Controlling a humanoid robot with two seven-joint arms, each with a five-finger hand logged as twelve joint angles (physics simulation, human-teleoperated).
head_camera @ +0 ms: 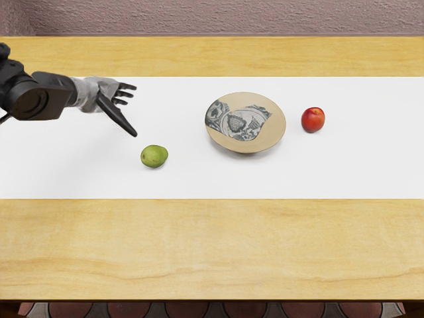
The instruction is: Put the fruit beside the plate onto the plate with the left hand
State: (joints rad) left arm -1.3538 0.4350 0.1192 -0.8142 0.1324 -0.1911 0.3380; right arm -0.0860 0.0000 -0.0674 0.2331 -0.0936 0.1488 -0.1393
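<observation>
I'm seeing the left hand (109, 99) reaching out over the white cloth (344, 165), fingers spread apart and gripping nothing. The green fruit (154, 156) is lying on the cloth just past the fingertips, nearer me and to the hand's right, not touching them. Farther right of the hand the plate (270, 127) is sitting, and the red apple (313, 120) is resting just beside its far edge, well away from the hand.

head view | above near side of bench (212, 245) | faces down at a slant toward far wall (212, 16) (only a strip shows) | mid range
</observation>
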